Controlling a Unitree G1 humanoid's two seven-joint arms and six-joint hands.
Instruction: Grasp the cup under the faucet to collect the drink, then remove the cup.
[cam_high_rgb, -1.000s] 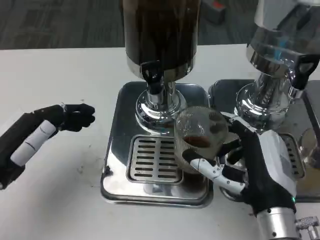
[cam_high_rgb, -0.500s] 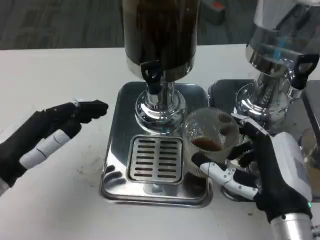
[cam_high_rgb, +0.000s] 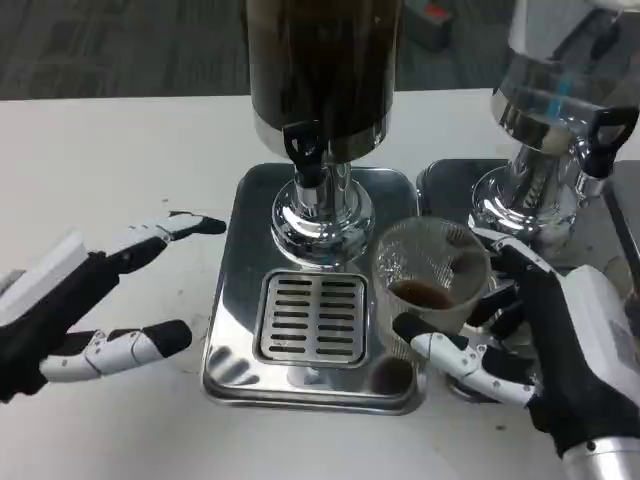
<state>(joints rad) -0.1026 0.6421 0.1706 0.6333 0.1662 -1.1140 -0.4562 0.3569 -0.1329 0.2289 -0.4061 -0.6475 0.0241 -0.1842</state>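
We are in the removal step, by our judgement: the cup (cam_high_rgb: 432, 275) already has a little dark drink in it and is sitting off to the right of the faucet (cam_high_rgb: 305, 150), over the right edge of the drip tray (cam_high_rgb: 235, 300), not beneath the spout. What the next move calls for, we think, is carrying the cup clear of the tray and keeping it level so the drink is not spilling.

Going from the left: our left hand (cam_high_rgb: 95, 310) is hovering over the table (cam_high_rgb: 120, 150) left of the tray, fingers spread wide and holding nothing. In the middle, the dark dispenser (cam_high_rgb: 320, 60) is standing on the tray. On the right, our right hand (cam_high_rgb: 535, 350) is gripping the cup, its fingers (cam_high_rgb: 450, 350) wrapping around the lower wall.
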